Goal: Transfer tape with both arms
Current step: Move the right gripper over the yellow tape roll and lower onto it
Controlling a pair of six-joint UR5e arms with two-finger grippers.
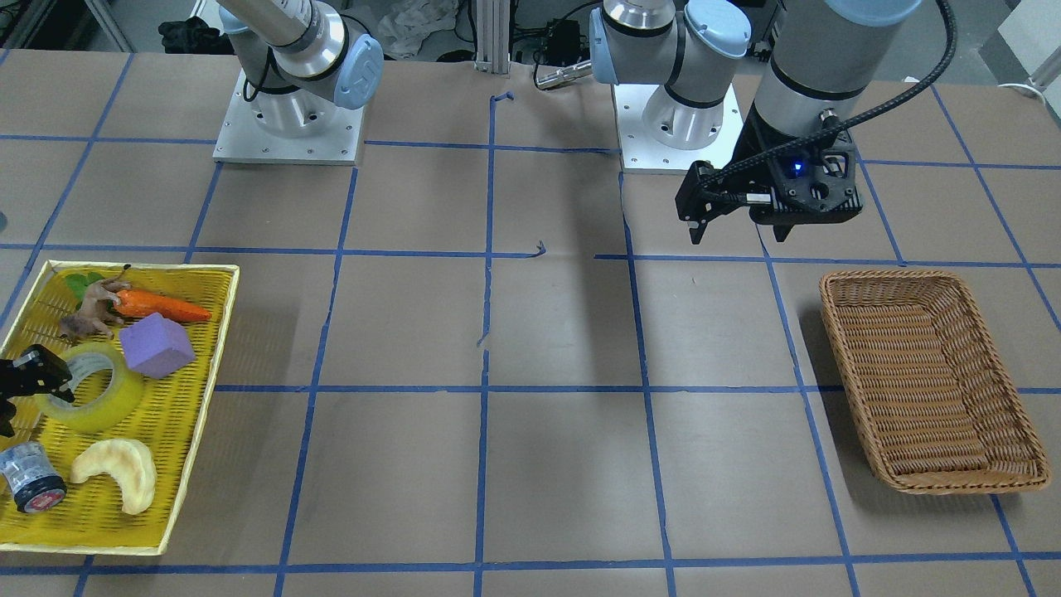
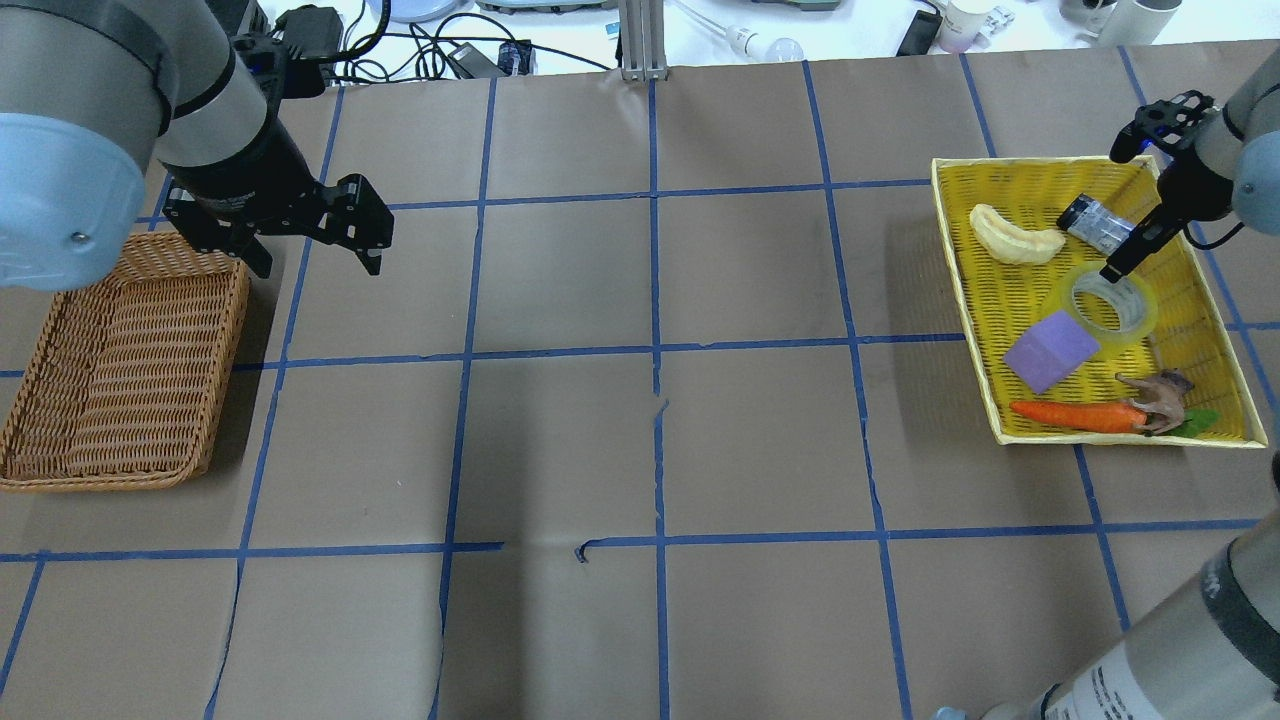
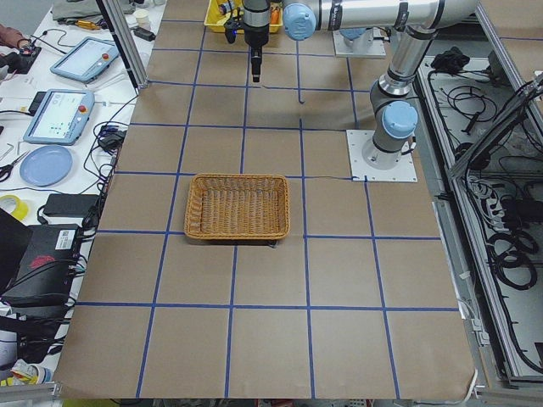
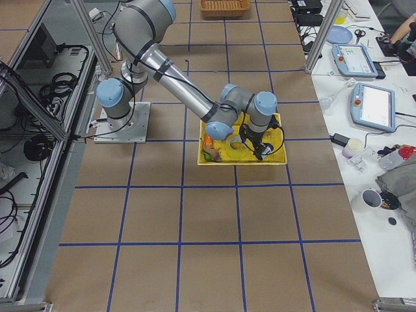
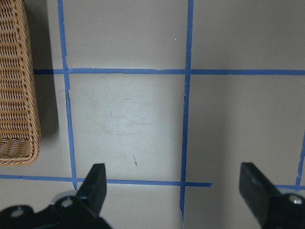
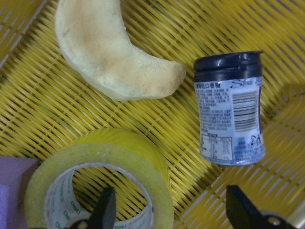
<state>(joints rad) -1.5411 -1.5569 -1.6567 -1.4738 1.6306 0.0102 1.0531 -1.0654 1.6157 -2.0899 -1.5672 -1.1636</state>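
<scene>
The tape [image 2: 1110,305] is a translucent yellow roll that lies flat in the yellow tray [image 2: 960,280]. It also shows in the front view [image 1: 95,390] and the right wrist view [image 6: 95,186]. My right gripper [image 2: 1118,268] is open and low over the roll's far edge. In the right wrist view one finger [image 6: 105,210] is over the core hole and the other [image 6: 238,210] is outside the roll, with the tape wall between them. My left gripper [image 2: 318,262] is open and empty, held above the table beside the wicker basket [image 2: 120,370].
The tray also holds a bread crescent [image 2: 1015,235], a small grey cylinder [image 2: 1095,222] next to the right gripper, a purple block [image 2: 1050,350] touching the tape, a carrot [image 2: 1075,415] and a toy animal [image 2: 1160,398]. Blue tape lines grid the brown table.
</scene>
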